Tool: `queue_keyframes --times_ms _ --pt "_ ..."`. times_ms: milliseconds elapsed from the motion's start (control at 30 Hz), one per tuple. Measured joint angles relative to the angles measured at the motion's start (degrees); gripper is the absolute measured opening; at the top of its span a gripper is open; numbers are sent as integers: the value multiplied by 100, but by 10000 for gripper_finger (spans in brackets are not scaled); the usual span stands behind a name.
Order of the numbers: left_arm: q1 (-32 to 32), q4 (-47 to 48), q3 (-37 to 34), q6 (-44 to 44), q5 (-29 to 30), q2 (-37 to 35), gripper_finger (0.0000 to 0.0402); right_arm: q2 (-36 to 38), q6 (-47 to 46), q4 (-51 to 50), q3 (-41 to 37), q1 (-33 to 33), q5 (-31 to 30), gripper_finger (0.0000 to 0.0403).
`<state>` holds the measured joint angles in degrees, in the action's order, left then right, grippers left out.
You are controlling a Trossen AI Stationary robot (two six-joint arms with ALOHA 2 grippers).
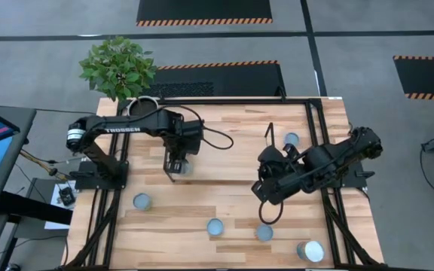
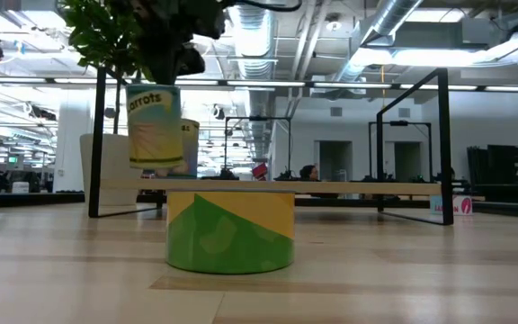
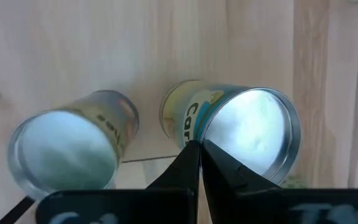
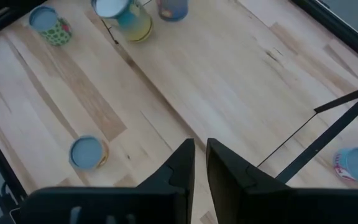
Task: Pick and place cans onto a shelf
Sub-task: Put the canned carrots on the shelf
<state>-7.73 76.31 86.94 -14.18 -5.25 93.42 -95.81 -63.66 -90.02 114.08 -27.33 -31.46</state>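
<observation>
My left gripper (image 1: 176,167) hangs over the left end of the shelf (image 2: 331,187), shut on a yellow "carrots" can (image 2: 154,126) with a shiny top (image 3: 250,130). A second can (image 3: 67,152) stands close beside it. Another can (image 1: 291,140) stands at the shelf's right end. Several blue-topped cans stand upright on the table near its front: (image 1: 142,201), (image 1: 215,226), (image 1: 264,232). My right gripper (image 4: 199,158) is part open and empty, held above the table right of centre (image 1: 268,211). My left gripper comes from above, pointing down, and its two fingertips (image 3: 191,158) close together on the top rim (image 3: 199,138) of the carrots can. The can stays upright below the fingers. In the low view its base shows just above the shelf board.
A potted plant (image 1: 119,69) stands at the table's far left corner. A larger can (image 1: 310,251) stands at the front right. A green and yellow can (image 2: 230,229) stands close before the low camera. Thin black wire uprights (image 4: 328,134) stand at the shelf's ends.
</observation>
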Motion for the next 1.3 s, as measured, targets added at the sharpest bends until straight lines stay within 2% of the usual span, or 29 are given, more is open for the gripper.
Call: queue_keyframes --times_ms 767,1300 --pt "-46 -180 -24 -366 -36 49 0 -2 -84 0 0 7 -13 65" --pt "-37 -253 -101 -272 -13 47 0 -4 -57 0 0 7 -11 65"
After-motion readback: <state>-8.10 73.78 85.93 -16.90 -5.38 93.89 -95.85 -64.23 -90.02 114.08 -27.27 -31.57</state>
